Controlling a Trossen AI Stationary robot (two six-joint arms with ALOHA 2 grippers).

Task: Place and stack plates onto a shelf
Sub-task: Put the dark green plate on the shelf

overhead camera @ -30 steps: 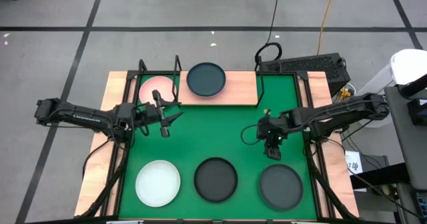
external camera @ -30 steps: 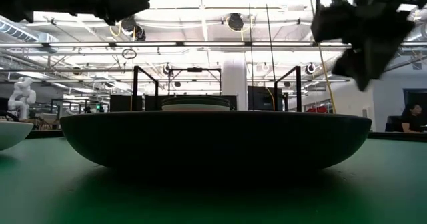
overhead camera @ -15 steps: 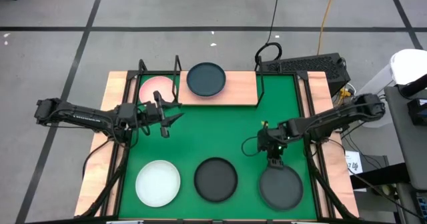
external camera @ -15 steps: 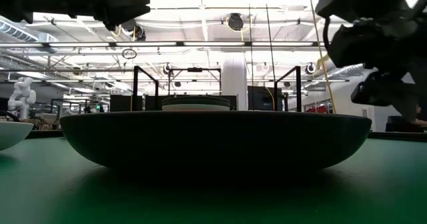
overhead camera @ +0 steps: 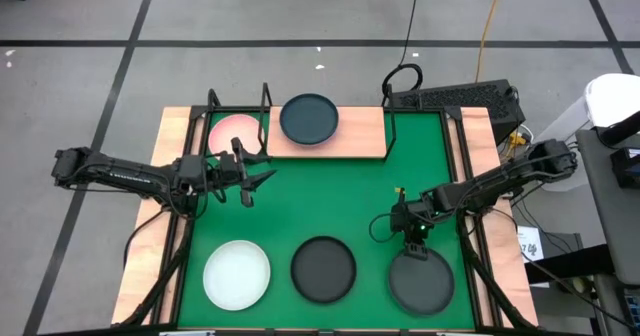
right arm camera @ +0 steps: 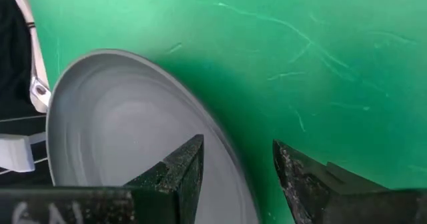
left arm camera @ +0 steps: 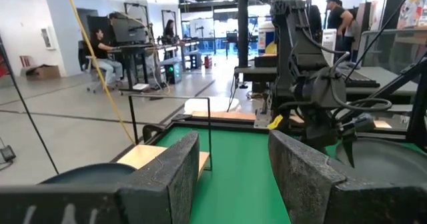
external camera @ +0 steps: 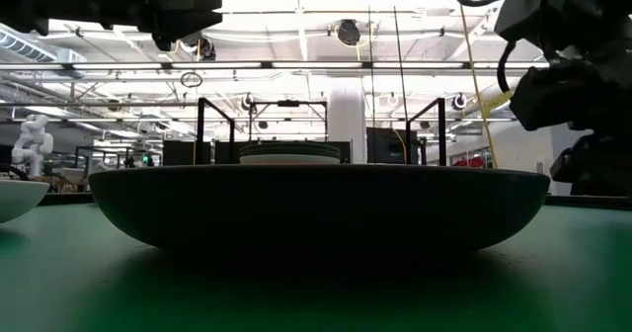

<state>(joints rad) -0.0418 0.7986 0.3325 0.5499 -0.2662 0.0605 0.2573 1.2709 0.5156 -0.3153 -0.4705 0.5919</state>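
Right end effector (overhead camera: pixel 415 242), fingers spread, straddles the grey plate's (overhead camera: pixel 421 281) rim; bare green mat (overhead camera: pixel 330 191) lies beyond it.

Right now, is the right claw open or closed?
Open: the right gripper has its fingers spread either side of the grey plate rim.

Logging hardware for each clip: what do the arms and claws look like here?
Both arms are slim, black and jointed, with loose black cables. The left claw and right claw each have two dark, rough-textured, blocky fingers. White lettering runs along the left arm.
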